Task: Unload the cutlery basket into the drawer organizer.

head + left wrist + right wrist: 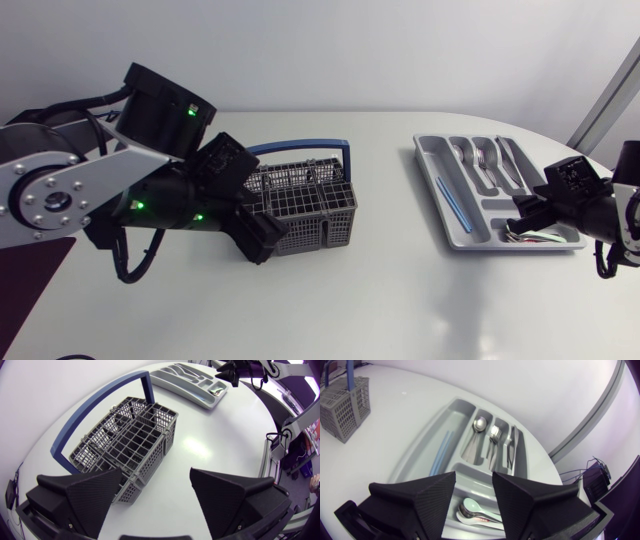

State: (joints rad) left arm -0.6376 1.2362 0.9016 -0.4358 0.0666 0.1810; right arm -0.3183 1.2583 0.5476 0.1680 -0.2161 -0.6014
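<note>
The left gripper (157,476) hangs low over the table (380,300) with its fingers spread wide and nothing between them. One finger (87,495) sits just beside the near corner of the grey wire basket (125,435). In the head view, the left arm enters from the left edge, bends down and ends at that same corner. The basket stands upright near the middle of the table, and its blue handle (100,405) arches over the far side.

The right arm comes in from the right edge and tilts down. The right gripper (474,480) hovers over the near end of the grey organizer (430,435) with a narrow gap between its fingers, holding nothing. Under it, pale spoons (475,510) lie in the near crosswise compartment. Beyond them, thin blue sticks (439,455) lie in a long side slot. A spoon (479,424), a fork (494,434) and a knife (512,445) each lie in separate lengthwise slots. The organizer sits well apart from the basket, on the table's right side.
</note>
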